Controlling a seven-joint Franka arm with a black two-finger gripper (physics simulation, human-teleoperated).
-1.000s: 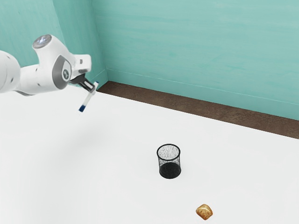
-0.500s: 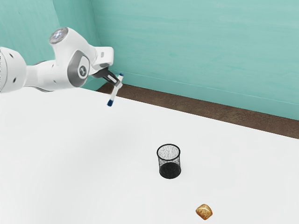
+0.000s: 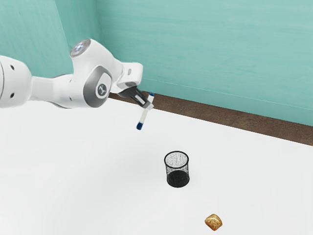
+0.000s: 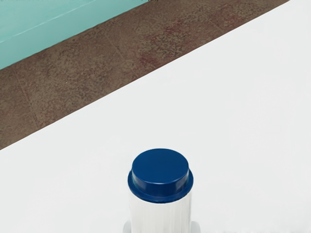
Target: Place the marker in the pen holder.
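Observation:
My gripper (image 3: pixel 147 105) is shut on the white marker (image 3: pixel 143 117), which hangs at a tilt above the table, its lower blue end leaning toward the exterior view's left. In the wrist view the blue end of the marker (image 4: pixel 160 167) rises from its white body, with a pale fingertip edge on either side. The black mesh pen holder (image 3: pixel 177 176) stands upright on the table, lower and farther to the exterior view's right than the marker.
A golden-brown lump (image 3: pixel 213 222) lies on the white table (image 3: pixel 88 181), beyond the pen holder from my hand. Past the table's far edge are a brown floor (image 3: pixel 220 118) and a teal wall (image 3: pixel 210 54).
My hand has carried the marker toward the exterior view's right, rising a little at first and then coming down, nearer the pen holder. Holder and lump have stayed put.

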